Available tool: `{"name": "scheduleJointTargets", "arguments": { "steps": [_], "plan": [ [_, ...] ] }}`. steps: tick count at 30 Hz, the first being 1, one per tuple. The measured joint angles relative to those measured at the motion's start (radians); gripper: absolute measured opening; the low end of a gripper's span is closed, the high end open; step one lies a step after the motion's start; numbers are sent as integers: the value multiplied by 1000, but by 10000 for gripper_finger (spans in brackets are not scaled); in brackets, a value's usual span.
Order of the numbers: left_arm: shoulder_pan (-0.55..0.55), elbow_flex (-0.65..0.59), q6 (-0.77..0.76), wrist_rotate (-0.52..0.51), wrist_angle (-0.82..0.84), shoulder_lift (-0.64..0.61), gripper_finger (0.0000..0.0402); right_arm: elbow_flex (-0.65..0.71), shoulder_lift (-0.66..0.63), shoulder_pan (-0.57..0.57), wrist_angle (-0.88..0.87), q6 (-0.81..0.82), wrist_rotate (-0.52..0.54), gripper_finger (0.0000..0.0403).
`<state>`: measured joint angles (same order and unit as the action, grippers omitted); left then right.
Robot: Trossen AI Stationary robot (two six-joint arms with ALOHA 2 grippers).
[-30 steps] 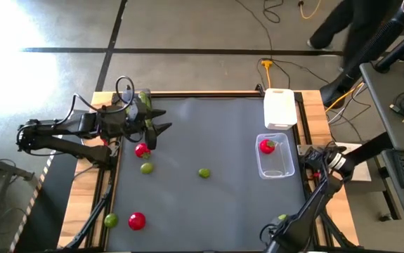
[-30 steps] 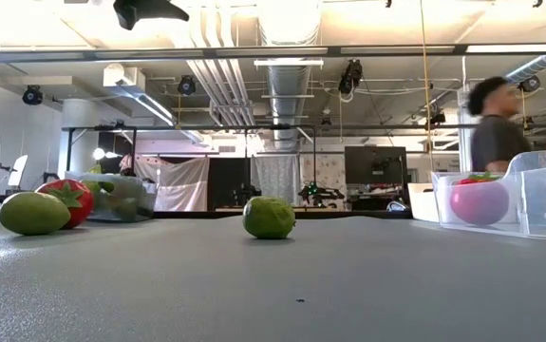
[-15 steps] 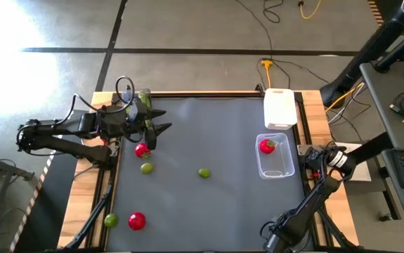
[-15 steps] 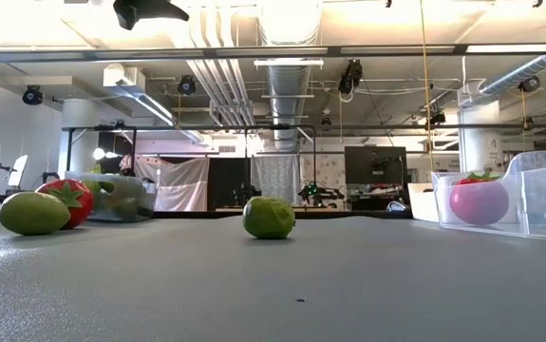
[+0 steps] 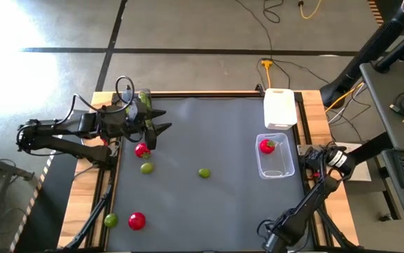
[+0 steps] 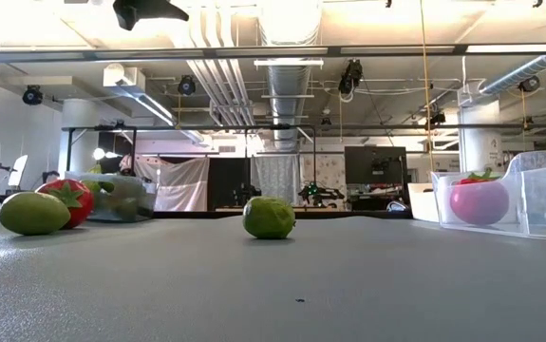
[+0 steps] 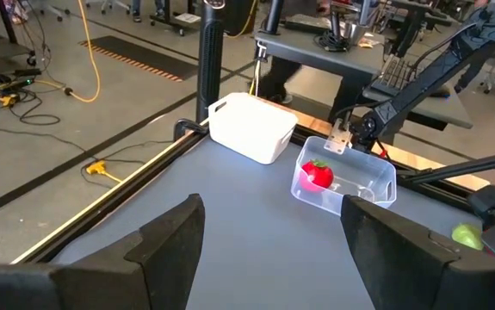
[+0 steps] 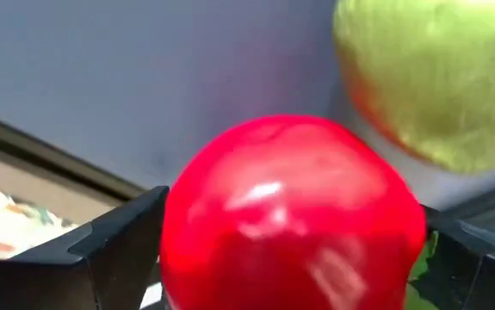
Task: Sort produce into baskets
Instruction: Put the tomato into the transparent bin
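My right gripper [image 5: 266,230] hangs open at the table's near right edge. In its wrist view a red tomato [image 8: 290,207] fills the gap between its two fingers, and a lime [image 8: 428,77] lies just beyond. My left gripper [image 5: 158,131] stays open and empty above the far left, over a tomato [image 5: 142,150] and a lime [image 5: 146,168]. Another lime [image 5: 204,173] rests mid-table. At the near left lie a lime [image 5: 110,220] and a tomato [image 5: 136,221]. The clear basket [image 5: 284,169] holds one tomato [image 5: 266,146]. The white basket [image 5: 280,107] stands behind it. My right gripper comes at the red tomato slanting down from above, with one finger [image 8: 118,250] on each side of it. I cannot tell whether the fingers touch it. The tomato's underside is hidden.
A bin [image 6: 121,198] holding something green stands at the far left, mostly hidden under my left arm in the high view. The middle of the grey mat [image 5: 209,133] is bare but for the lime. Black rails and wooden borders edge the table.
My right gripper has sunk toward the table at the near right edge and tipped a little, staying open. Its arm now hides the lime there in the high view. A person at the far right has walked out of view.
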<state>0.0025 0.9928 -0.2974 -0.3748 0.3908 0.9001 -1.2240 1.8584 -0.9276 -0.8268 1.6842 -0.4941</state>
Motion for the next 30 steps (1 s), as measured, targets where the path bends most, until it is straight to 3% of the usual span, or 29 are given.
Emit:
{"name": "scheduleJointTargets", "arguments": {
  "steps": [3, 8, 16, 25, 30],
  "plan": [
    [0, 0, 0, 0, 0, 1, 256, 9, 1, 5, 8, 25, 47, 368],
    [0, 0, 0, -1, -3, 19, 256, 45, -2, 12, 55, 72, 41, 361],
    [0, 0, 0, 0, -2, 50, 256, 50, -3, 12, 77, 121, 50, 290],
    [0, 9, 40, 0, -1, 16, 256, 1, -1, 24, 43, 132, 84, 306],
    [0, 9, 50, 0, 12, -19, 256, -60, -3, 61, -20, 107, 98, 289]
  ]
}}
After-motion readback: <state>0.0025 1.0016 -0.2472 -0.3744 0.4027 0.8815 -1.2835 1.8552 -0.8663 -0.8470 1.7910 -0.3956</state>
